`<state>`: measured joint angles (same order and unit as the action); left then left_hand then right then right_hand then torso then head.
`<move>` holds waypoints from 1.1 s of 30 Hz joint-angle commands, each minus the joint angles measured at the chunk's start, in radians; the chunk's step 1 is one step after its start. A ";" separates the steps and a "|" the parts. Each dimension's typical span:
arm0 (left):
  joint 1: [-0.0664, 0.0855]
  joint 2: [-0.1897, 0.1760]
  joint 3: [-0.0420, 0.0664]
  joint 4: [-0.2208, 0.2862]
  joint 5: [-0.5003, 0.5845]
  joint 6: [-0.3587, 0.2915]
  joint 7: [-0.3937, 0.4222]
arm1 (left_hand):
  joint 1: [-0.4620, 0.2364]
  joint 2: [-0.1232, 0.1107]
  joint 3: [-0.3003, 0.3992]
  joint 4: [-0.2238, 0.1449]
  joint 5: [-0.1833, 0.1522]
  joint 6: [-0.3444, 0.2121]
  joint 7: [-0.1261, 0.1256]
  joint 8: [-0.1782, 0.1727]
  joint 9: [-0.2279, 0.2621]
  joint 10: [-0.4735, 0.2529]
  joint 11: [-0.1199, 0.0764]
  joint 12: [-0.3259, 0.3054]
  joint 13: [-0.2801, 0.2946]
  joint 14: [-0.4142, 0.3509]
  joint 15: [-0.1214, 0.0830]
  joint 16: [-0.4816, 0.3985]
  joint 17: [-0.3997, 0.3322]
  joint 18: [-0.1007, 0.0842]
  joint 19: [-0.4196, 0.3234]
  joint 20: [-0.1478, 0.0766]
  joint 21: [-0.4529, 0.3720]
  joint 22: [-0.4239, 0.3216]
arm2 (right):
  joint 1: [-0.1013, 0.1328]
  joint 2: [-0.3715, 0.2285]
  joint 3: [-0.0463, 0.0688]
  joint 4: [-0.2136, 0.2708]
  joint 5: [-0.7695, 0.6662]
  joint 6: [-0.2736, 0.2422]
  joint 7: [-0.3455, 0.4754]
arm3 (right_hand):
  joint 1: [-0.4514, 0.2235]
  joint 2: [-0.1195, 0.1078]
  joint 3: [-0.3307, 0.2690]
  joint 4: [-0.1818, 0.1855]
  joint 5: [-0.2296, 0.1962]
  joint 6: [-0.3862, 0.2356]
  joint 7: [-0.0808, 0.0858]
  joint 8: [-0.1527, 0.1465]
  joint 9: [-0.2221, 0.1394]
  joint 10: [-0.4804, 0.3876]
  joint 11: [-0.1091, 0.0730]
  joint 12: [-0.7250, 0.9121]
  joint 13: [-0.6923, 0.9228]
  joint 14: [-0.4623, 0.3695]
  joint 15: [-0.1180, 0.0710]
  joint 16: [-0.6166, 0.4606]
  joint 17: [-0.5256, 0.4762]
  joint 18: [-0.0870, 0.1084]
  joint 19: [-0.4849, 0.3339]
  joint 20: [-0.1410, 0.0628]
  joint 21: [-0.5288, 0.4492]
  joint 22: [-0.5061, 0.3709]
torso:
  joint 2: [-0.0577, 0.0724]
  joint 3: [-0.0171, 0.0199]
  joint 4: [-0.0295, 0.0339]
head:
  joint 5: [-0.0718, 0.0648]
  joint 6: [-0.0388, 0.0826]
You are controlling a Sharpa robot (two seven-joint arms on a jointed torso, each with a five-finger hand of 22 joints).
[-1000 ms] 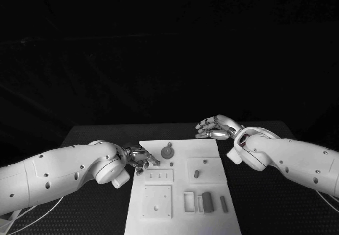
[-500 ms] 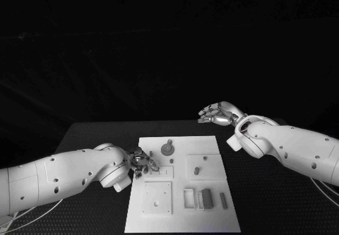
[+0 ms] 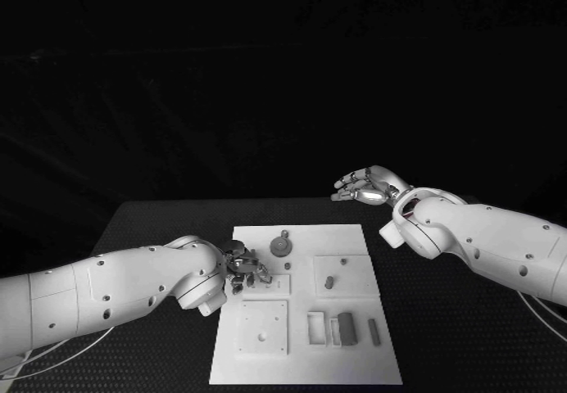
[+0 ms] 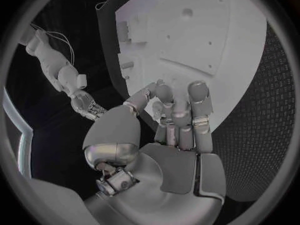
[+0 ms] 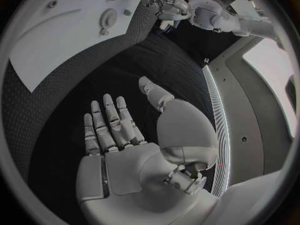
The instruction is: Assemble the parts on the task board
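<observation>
The white task board [image 3: 355, 360] lies in the middle of the black table. On it are a round grey part [image 3: 281, 244], a small peg [image 3: 329, 282], a dark block [image 3: 347, 329] and a thin bar [image 3: 374, 329]. My left hand [image 3: 245, 270] hovers over the board's left edge by a small inset plate [image 3: 269, 286]. In the left wrist view its fingers [image 4: 178, 110] lie together with the thumb against them over the board [image 4: 187, 40]; whether they pinch a part is hidden. My right hand [image 3: 366, 185] hangs above the table's far right, fingers spread and empty [image 5: 119, 135].
A square white plate [image 3: 262, 329] and a white frame [image 3: 315, 327] sit in the board's near half. Black table mat [image 3: 460, 327] lies on both sides of the board. The right wrist view shows the board [image 5: 62, 40] and my left hand [image 5: 164, 5] across it.
My right hand has moved away from the board's far right corner. My left hand has moved slightly inward over the board's left edge.
</observation>
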<state>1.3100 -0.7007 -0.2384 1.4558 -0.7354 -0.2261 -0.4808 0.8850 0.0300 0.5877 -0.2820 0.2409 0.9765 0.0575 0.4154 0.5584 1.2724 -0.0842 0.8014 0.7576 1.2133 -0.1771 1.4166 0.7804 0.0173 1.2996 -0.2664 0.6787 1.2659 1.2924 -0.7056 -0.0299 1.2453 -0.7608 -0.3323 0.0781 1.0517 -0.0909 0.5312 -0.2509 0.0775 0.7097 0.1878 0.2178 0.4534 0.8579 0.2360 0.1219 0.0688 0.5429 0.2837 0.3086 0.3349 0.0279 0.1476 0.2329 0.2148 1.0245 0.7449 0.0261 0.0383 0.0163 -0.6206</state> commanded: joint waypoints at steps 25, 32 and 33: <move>0.000 0.046 0.000 -0.023 -0.214 0.080 -0.057 | -0.014 0.001 0.007 0.010 0.096 0.194 -0.039 -0.002 0.081 0.040 -0.005 0.000 -0.017 0.012 -0.016 0.032 -0.021 0.027 0.034 0.007 0.004 0.008 | 0.000 0.001 0.000 0.010 -0.038 0.013 -0.009 | 0.002 -0.009 -0.004 0.016 0.002 -0.010 0.028 0.008 -0.009 -0.014 0.009 -0.022 -0.001 -0.026 0.004 -0.011 -0.007 -0.028 -0.030 0.003 -0.018 -0.034 | 0.000 -0.0002 0.0002 | 0.004 -0.010; 0.000 0.056 -0.001 -0.032 -0.213 0.079 -0.060 | -0.042 0.022 0.010 0.012 0.100 0.202 -0.041 -0.005 0.087 0.049 -0.008 -0.001 -0.020 0.014 -0.018 0.040 -0.024 0.025 0.038 0.008 0.003 0.012 | 0.000 0.000 0.000 0.014 -0.039 0.014 -0.012 | 0.002 -0.009 -0.004 0.017 0.002 -0.010 0.029 0.008 -0.009 -0.014 0.009 -0.022 -0.001 -0.027 0.004 -0.012 -0.007 -0.028 -0.030 0.003 -0.019 -0.034 | 0.000 -0.0001 0.0000 | 0.006 -0.014; 0.000 0.057 -0.001 -0.033 -0.213 0.080 -0.061 | -0.052 0.027 0.021 0.012 0.096 0.205 -0.042 -0.006 0.089 0.052 -0.009 -0.001 -0.021 0.016 -0.019 0.043 -0.025 0.024 0.039 0.010 0.003 0.014 | 0.000 0.000 0.000 0.015 -0.039 0.014 -0.012 | 0.004 -0.008 -0.003 0.016 0.003 -0.010 0.029 0.008 -0.010 -0.014 0.009 -0.022 -0.001 -0.027 0.004 -0.012 -0.007 -0.028 -0.031 0.003 -0.019 -0.032 | 0.000 -0.0002 0.0003 | 0.007 -0.015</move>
<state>1.3096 -0.6463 -0.2392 1.4233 -0.9390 -0.1650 -0.5368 0.8321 0.0427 0.5949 -0.2773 0.3368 0.9826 0.0514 0.4052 0.6111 1.3173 -0.0935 0.8014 0.7370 1.2261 -0.1895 1.4562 0.7556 0.0190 1.3297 -0.2571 0.6786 1.2791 1.2924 -0.7053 -0.0301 1.2580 -0.7871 -0.3292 0.0653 1.0518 -0.0909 0.5273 -0.2413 0.0775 0.7068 0.1909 0.2214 0.4447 0.8489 0.2448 0.1044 0.0680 0.5243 0.2879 0.2999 0.3293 0.0142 0.1251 0.2377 0.1993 0.9915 0.7450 0.0258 0.0383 0.0216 -0.6334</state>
